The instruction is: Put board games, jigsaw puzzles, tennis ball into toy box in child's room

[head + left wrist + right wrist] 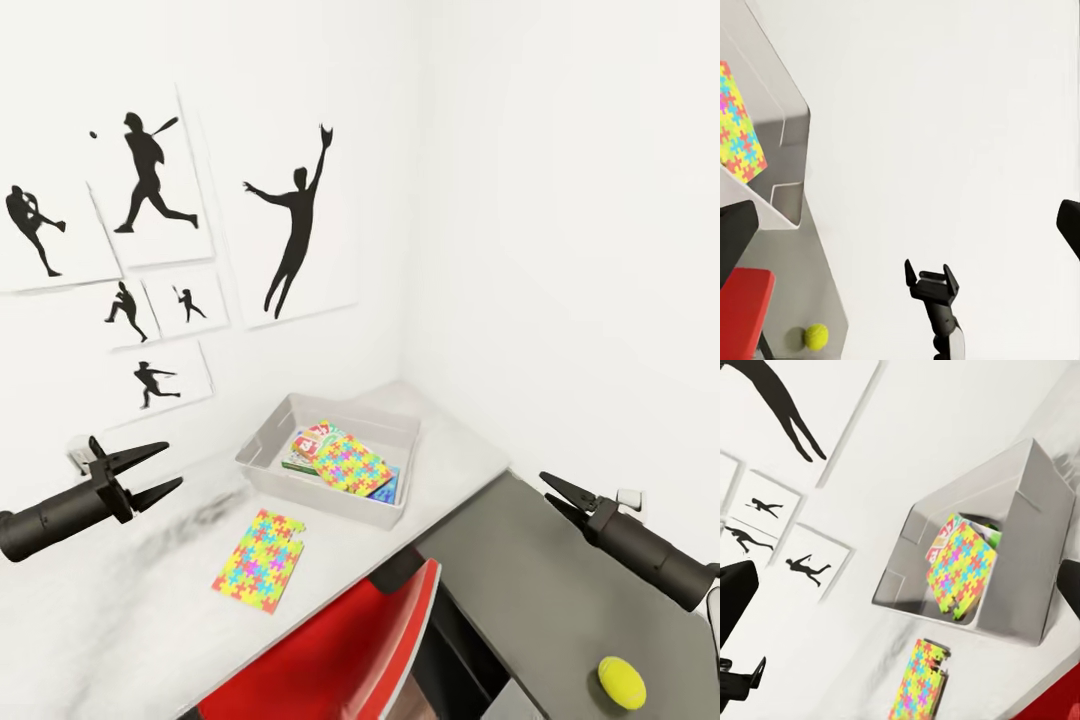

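Grey toy box [262, 445] sits on the pale surface [100, 620] near the wall corner. Inside: one jigsaw puzzle [351, 464] tilted on top, a green/white board game [305, 447] w/ red logo under it, a blue board game [387, 489] peeking out beside it. That's 2 games visible in the tub; a third can't be made out. Second jigsaw puzzle [259, 558] lies flat on the surface just in front of the box, not touching it. Tennis ball [621, 683] rests alone on the darker grey top [560, 590], well apart from the box, near the robot's right side.

Count: 2 puzzles (1 in, 1 out), 1 ball (out), 1 box.

Left end effector [160, 473] hovers above the surface, fingers spread, holding nothing. Right end effector [556, 494] hangs above the dark top; jaws look wide open, empty, though exact gap hard to judge.

Risks, as a judgement: flat puzzle offers little edge to pinch, so it may slide toward the red chair [340, 650] edge. Ball could roll off if nudged off-centre. Tilted puzzle in the tub leaves uneven stacking room.
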Controlling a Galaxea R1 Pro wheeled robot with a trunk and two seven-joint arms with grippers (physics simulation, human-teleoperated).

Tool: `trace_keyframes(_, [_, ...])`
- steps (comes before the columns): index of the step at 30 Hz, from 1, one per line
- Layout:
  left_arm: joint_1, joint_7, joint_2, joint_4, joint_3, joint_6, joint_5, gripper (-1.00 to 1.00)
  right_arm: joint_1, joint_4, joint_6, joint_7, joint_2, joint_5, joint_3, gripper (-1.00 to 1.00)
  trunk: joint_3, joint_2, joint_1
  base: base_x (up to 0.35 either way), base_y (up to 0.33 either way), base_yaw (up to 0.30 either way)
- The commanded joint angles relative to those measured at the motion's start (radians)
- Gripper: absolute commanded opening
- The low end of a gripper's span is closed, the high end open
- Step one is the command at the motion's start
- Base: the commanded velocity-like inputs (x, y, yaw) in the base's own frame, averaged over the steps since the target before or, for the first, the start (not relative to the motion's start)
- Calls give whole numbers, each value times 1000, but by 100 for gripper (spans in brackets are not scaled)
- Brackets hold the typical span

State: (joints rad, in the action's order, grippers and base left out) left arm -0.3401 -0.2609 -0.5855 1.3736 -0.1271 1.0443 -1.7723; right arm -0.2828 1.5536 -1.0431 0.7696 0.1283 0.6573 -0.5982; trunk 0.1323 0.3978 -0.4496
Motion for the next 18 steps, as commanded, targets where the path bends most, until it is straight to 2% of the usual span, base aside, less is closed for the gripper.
trace_keyframes(1, [-1, -10, 0, 0, 0, 3, 10, 100, -1, 0, -4, 7, 0, -5, -1, 100, 1, 2, 0, -157, 39, 193])
trace_keyframes(6, [-1, -11, 0, 2, 0, 3, 10, 100, -1, 0, -4, 7, -1, -6, -1, 100, -4, 2, 0, -173, 7, 207])
trace_keyframes(14, [-1, -11, 0, 2, 0, 3, 10, 100, -1, 0, -4, 7, -1, -7, 0, 100, -13, 2, 0, -267, -78, 216])
trace_keyframes(18, [0, -15, 0, 3, -1, 3, 9, 100, -1, 1, -4, 7, -1, -7, 0, 100, -17, 2, 0, -114, -33, 218])
